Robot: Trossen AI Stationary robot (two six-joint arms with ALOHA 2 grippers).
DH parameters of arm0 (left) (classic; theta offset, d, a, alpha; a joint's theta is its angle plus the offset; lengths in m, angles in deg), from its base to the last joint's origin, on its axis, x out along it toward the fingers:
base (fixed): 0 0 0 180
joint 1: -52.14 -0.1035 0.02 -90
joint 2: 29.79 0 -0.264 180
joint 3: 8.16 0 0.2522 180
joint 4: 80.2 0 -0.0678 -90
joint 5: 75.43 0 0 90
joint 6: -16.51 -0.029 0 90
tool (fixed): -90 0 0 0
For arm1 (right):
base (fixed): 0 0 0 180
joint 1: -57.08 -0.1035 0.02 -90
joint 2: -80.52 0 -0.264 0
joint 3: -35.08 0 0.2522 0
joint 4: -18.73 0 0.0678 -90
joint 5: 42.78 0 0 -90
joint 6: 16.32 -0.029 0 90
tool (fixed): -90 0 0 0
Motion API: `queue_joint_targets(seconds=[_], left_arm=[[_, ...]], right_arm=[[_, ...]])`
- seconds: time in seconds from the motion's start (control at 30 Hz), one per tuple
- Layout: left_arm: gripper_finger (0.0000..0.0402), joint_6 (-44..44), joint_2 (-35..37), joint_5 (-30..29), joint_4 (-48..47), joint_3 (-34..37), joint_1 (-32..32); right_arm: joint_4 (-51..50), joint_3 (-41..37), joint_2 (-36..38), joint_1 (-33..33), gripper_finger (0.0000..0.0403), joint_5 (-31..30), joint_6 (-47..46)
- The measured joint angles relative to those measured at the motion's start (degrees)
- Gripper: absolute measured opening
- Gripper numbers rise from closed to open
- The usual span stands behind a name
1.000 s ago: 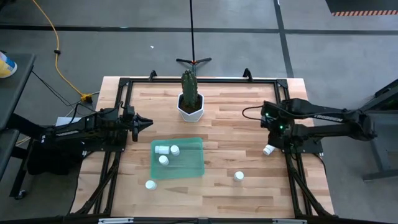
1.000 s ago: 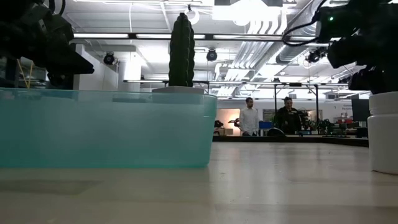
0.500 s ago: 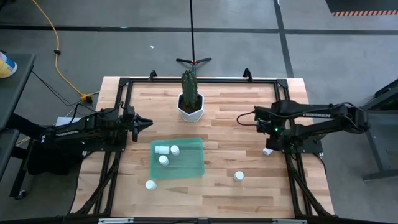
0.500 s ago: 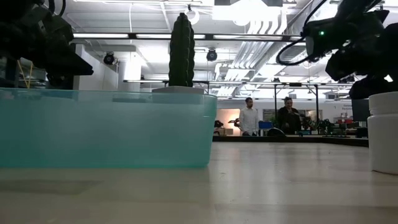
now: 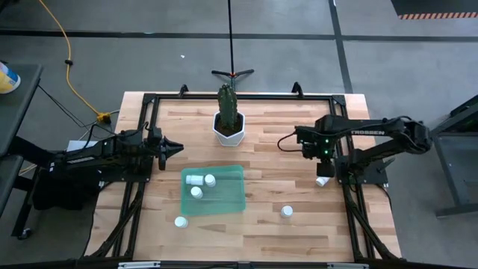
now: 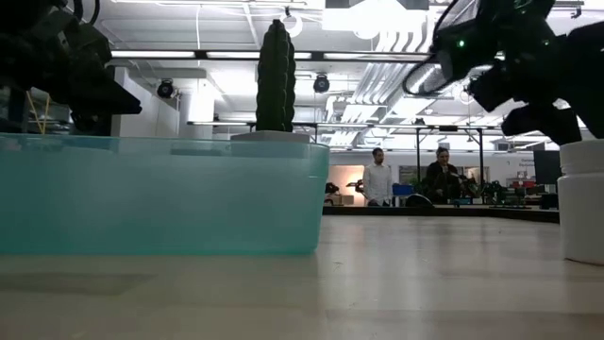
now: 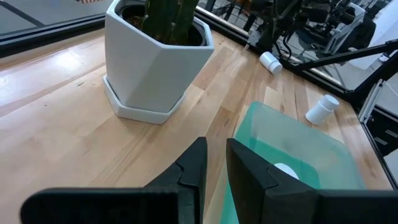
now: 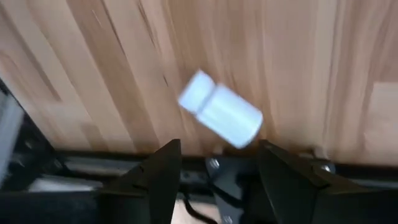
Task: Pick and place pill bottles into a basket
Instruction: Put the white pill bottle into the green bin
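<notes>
Left gripper [image 5: 179, 146] waits at the bench's left edge, jaws partly open, just outside the basket [image 5: 228, 196], which holds three bottles [image 5: 196, 193]. Two more stand loose on the bench [image 5: 276, 187], one near the basket's front corner [image 5: 180, 221], one further right [image 5: 287, 211]. Right gripper [image 5: 305, 143] hangs above the right side, jaws spread and empty. Its target, a toppled bottle [image 8: 221, 117], lies against the bench's right rail, ahead of the jaws and not yet between them. Judgement: descend squarely, straddle the body across its width, and mind the rail.
</notes>
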Motion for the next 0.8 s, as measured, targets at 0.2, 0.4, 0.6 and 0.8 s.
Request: queue_joint_targets(seconds=[0.2, 0.4, 0.6, 0.8], left_arm=[[0.0097, 0.0, 0.0, 0.0, 0.0, 0.0, 0.0], [0.0097, 0.0, 0.0, 0.0, 0.0, 0.0, 0.0], [0.0097, 0.0, 0.0, 0.0, 0.0, 0.0, 0.0], [0.0097, 0.0, 0.0, 0.0, 0.0, 0.0, 0.0]], right_arm=[[-2.4, 0.1, -5.1, 0.0, 0.02, -2.3, 4.5], [-2.7, 0.1, -8.5, -0.4, 0.02, -2.3, 7.3], [-2.8, 0.1, -11.4, -2.1, 0.02, -1.8, 8.7], [-2.8, 0.1, -13.9, -4.2, 0.02, -1.7, 9.5]])
